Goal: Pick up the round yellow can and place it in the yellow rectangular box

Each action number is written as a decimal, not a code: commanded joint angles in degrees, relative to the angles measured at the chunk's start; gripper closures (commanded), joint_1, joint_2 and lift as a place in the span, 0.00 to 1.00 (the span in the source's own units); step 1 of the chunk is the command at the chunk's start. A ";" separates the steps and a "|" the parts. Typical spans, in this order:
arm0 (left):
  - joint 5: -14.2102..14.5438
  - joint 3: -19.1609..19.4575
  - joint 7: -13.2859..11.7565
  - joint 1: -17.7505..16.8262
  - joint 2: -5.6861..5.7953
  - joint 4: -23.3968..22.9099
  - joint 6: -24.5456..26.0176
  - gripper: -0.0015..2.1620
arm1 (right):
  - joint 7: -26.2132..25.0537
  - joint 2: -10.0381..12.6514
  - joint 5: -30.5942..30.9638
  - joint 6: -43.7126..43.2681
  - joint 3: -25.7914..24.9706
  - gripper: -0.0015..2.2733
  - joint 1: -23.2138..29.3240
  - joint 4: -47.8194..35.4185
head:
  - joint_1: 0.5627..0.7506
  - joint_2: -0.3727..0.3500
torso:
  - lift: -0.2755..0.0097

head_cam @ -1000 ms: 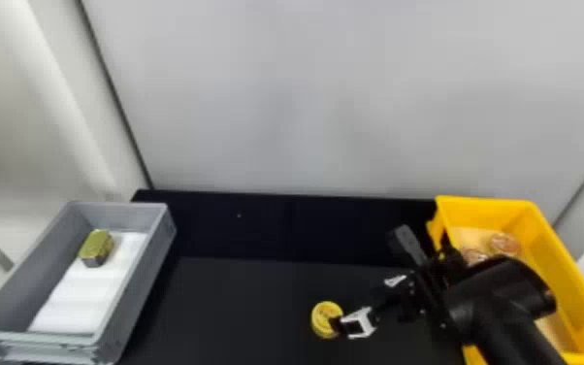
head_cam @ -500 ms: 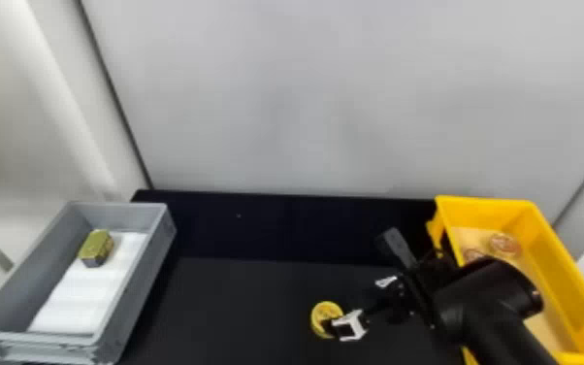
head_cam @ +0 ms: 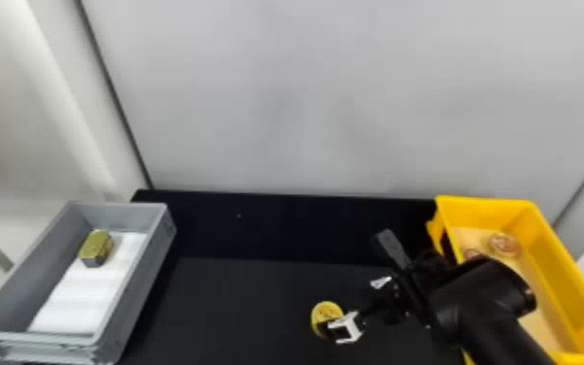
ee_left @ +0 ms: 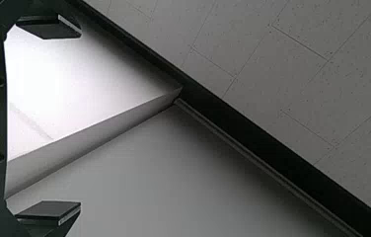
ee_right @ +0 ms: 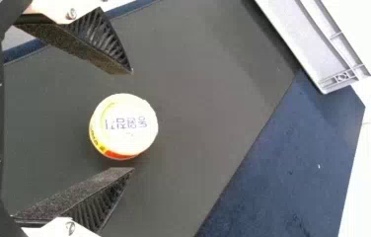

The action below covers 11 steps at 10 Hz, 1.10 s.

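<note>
Item: my right tool (head_cam: pixel 342 310), fingers apart, low over the worktop (head_cam: pixel 237 301).
Item: round yellow can (head_cam: pixel 324 310), one, on the worktop, between those fingertips, with a gap on either side.
Item: yellow rectangular box (head_cam: pixel 485 201), at the right, behind my arm in part; contents, round reddish pieces (head_cam: pixel 503 244).
Item: grey crate (head_cam: pixel 145 291), at the left; contents, white sheet (head_cam: pixel 87 291) and gold-topped block (head_cam: pixel 96 245).
Item: my left tool (ee_left: pixel 80 119), fingers spread, holding nothing.

No text can be read with certainty; the round yellow can (ee_right: pixel 127 123) bears unclear print.
</note>
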 commanded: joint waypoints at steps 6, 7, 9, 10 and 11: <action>0.00 -0.25 -0.17 -0.33 -0.15 0.20 -0.17 0.03 | -1.60 0.34 -1.67 -4.34 2.96 0.03 -1.77 7.29 | 0.53 0.59 | 0.93; 0.00 -0.25 -0.08 -0.42 -0.15 0.20 -0.35 0.03 | -3.36 0.78 -1.75 -6.54 3.05 0.04 -2.47 9.66 | 0.53 0.59 | 0.93; 0.09 -0.16 -0.17 -0.15 -0.32 0.28 -0.53 0.03 | -6.17 1.05 -1.75 -6.63 4.63 0.24 -2.38 10.01 | 0.53 0.59 | 0.93; 0.26 0.19 -0.34 0.20 -0.24 0.20 -0.53 0.03 | -5.91 0.69 -1.67 -6.28 4.89 0.26 -1.33 7.46 | 0.53 0.59 | 0.93; 0.44 0.28 -0.61 0.55 -0.24 0.02 -0.35 0.03 | -4.68 0.34 -0.96 -4.96 3.66 0.27 0.25 3.86 | 0.53 0.59 | 0.93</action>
